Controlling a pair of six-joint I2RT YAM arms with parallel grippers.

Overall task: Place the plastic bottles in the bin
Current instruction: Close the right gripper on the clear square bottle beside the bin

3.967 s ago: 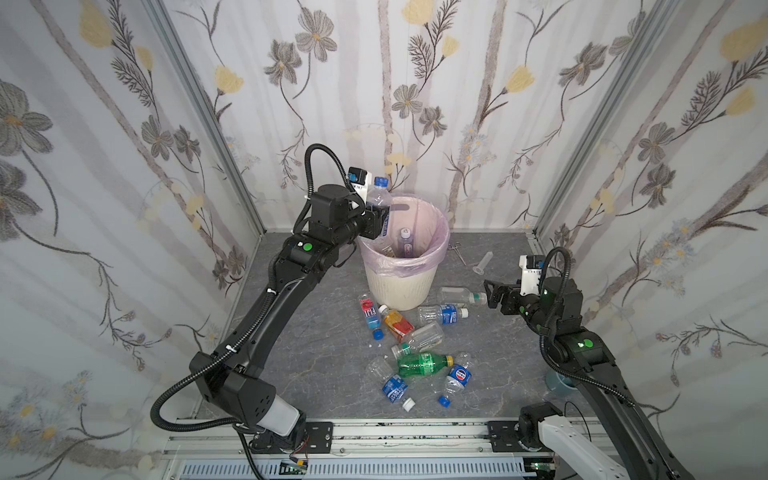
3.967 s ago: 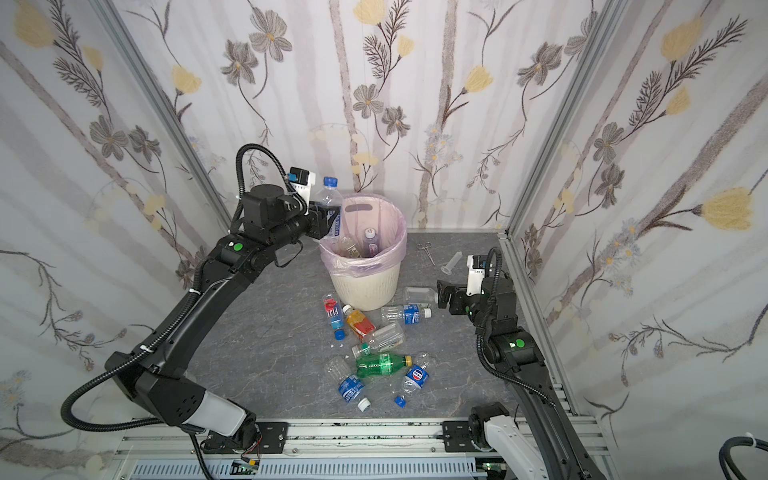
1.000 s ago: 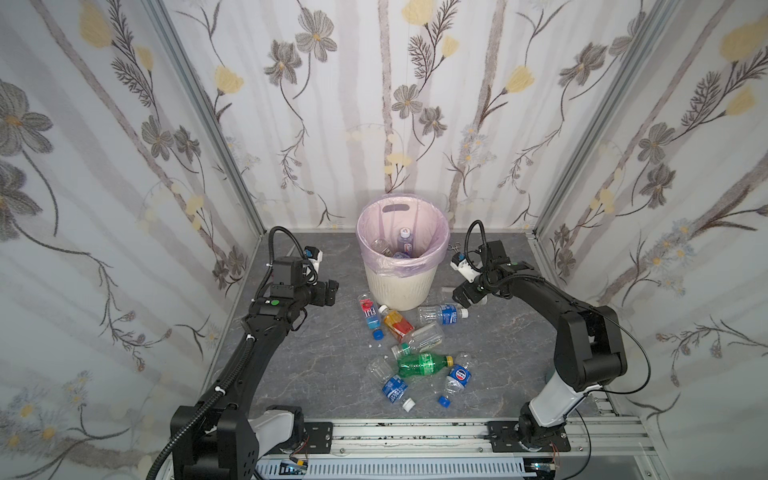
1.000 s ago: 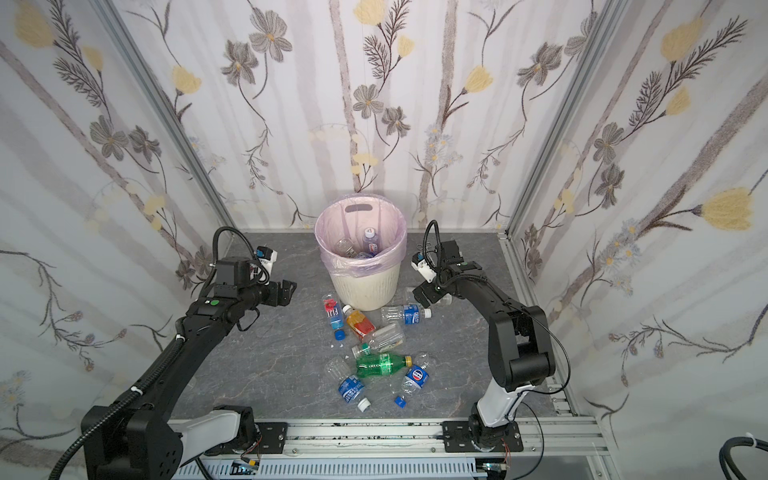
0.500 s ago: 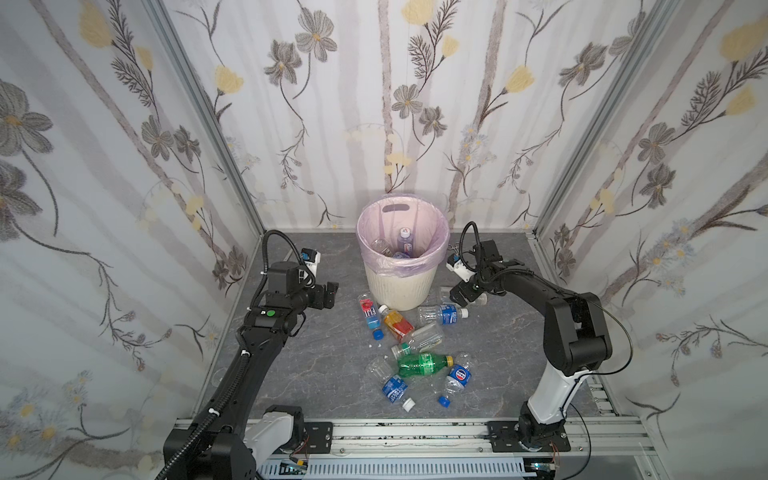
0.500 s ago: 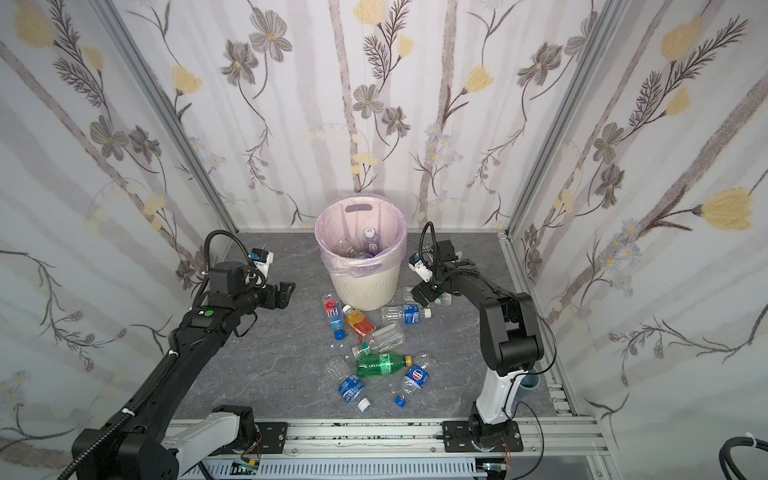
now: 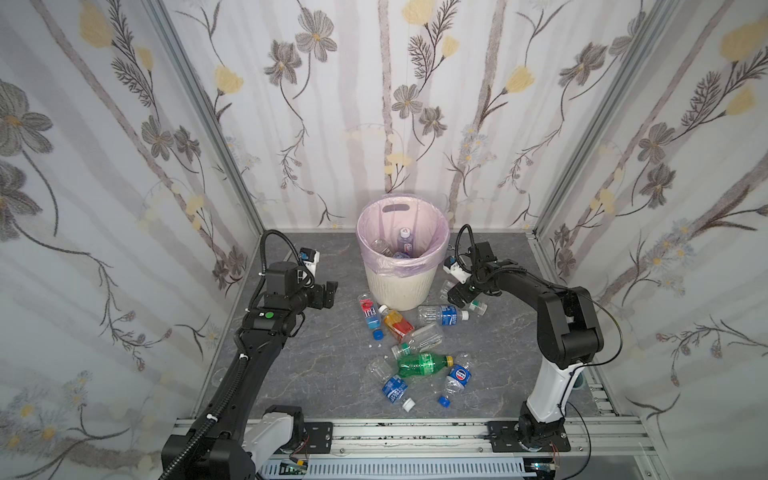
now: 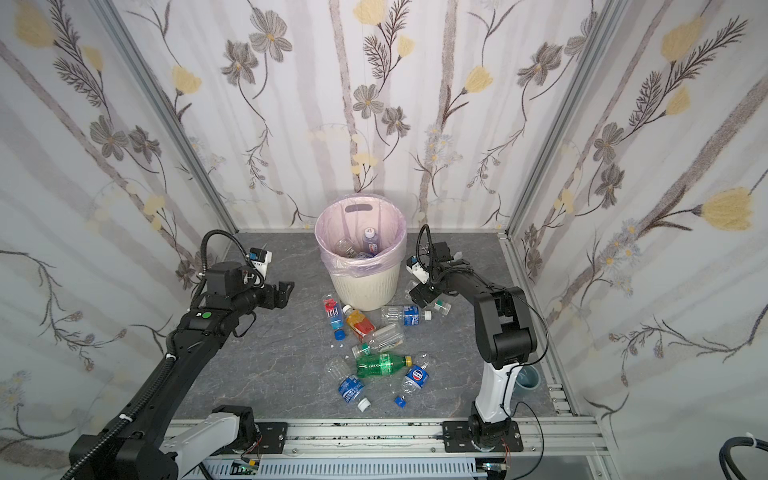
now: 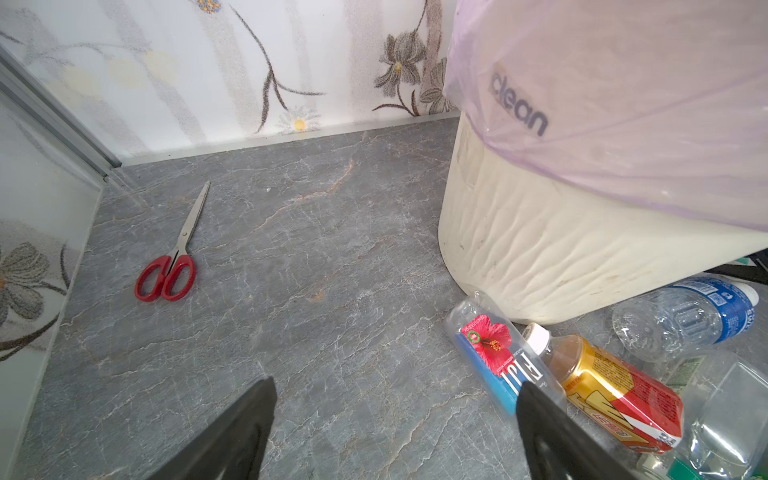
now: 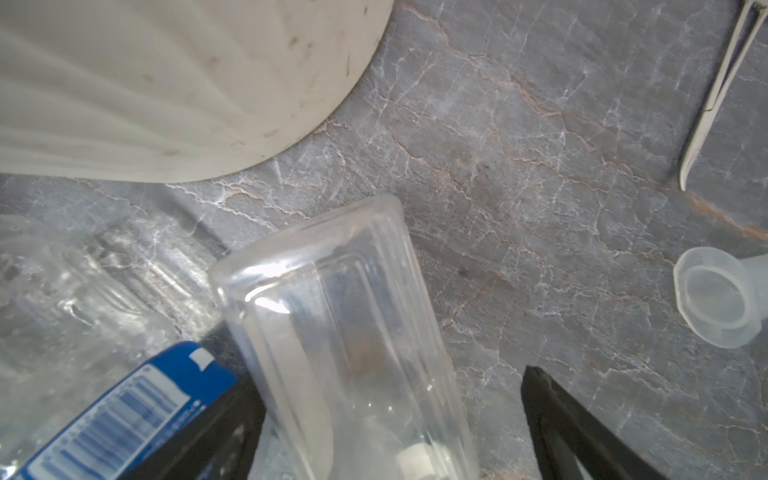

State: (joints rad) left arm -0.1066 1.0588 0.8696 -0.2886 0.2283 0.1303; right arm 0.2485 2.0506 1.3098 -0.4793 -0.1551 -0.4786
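Floral-papered walls enclose a grey veined stone-look floor, matt and flat.

Round cream-white ribbed plastic bin stands at back centre. A translucent pink bag liner is folded over its rim. A few clear plastic bottles lie inside.

Left gripper: black fingers spread wide, nothing between them, above bare floor left of the bin.

Right gripper: fingers spread either side of a clear ridged bottle with a rounded-square base, lying beside the bin's foot. One finger appears against it and a gap shows at the other, so it is not pinched.

Scatter on the floor in front of the bin:
- green soda bottle, smooth
- crumpled clear bottle with blue label
- orange-labelled amber bottle, touching a blue flower-print bottle

Red-handled steel scissors lie well apart, near the left wall.

Small clear flared plastic tube lies near the right gripper.
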